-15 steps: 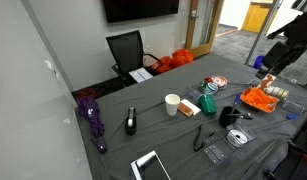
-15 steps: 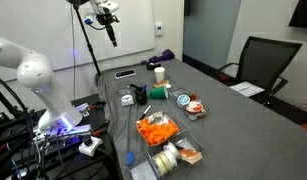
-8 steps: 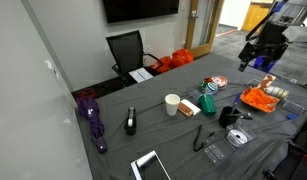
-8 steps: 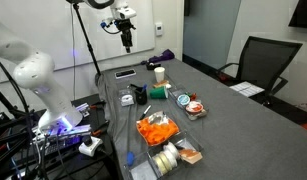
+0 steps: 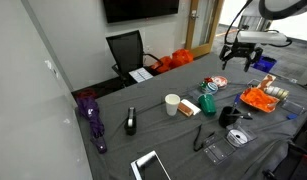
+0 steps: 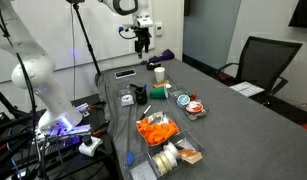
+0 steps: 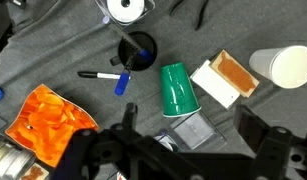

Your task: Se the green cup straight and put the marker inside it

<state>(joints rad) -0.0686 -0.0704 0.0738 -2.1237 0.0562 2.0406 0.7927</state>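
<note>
Grey table (image 5: 178,140), cluttered. Gripper (image 5: 238,52) hangs high over it, well apart from the white paper cup (image 7: 290,66). Wrist view shows the jaws apart, nothing held. Green cup (image 7: 176,88) is on its side near the paper cup, w/ a tan box (image 7: 221,78) between them. Marker (image 7: 101,74) lies flat, on the green cup's far side from the paper cup. Risks: the round cup could roll or squirt out under an off-centre pinch, the box may foul a finger, and the low marker may skid.

In the wrist view the fingers (image 7: 278,150) were dark, blurred and cut off by the lower edge, and they hid part of the orange bag (image 7: 43,115). The white paper cup (image 7: 288,65) ran off the right edge. The marker (image 7: 103,75) was small but visible in the second exterior view.
</note>
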